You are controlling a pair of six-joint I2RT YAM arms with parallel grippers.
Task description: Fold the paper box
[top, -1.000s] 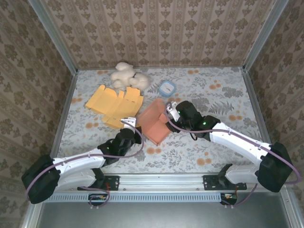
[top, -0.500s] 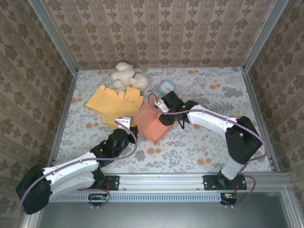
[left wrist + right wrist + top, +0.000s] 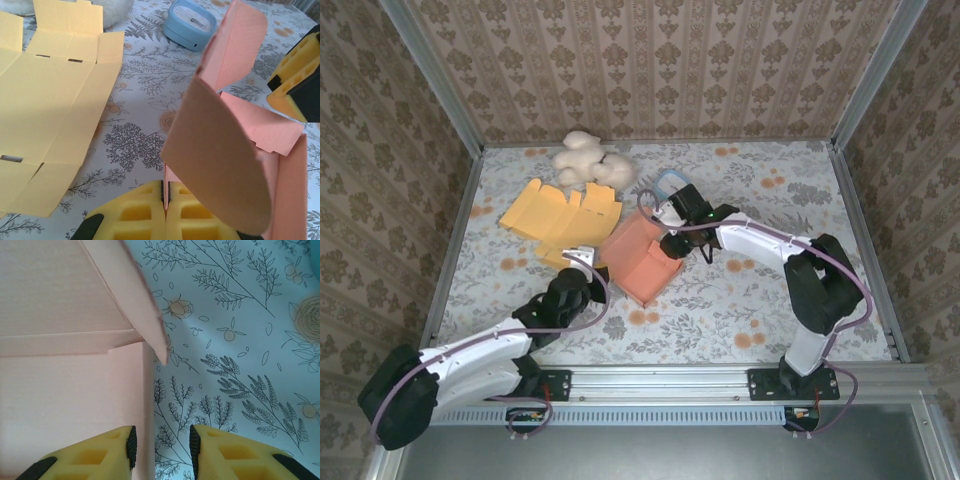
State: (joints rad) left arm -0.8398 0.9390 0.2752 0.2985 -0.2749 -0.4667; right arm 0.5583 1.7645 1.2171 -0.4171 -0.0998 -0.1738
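Observation:
The paper box [image 3: 638, 262] is salmon pink, half formed, and lies open in the middle of the table. My left gripper [image 3: 592, 264] is at its near-left side. In the left wrist view this gripper [image 3: 166, 197] is shut on a thin pink wall, and a rounded flap [image 3: 220, 165] rises just above the fingers [image 3: 135, 215]. My right gripper [image 3: 668, 232] is at the box's far-right corner. In the right wrist view it [image 3: 162, 446] stands open astride the box's wall [image 3: 147, 390], which runs close to the left pad [image 3: 131, 444].
A flat yellow cardboard blank [image 3: 560, 215] lies left of the pink box. A white plush toy [image 3: 588, 160] sits at the back, with a small blue lidded container [image 3: 670, 183] just behind the right gripper. Patterned walls enclose the table [image 3: 770, 300].
My right gripper has moved from the box's right side back to its far-right corner, and its jaws have narrowed. The box has shifted slightly. The left gripper stays clamped.

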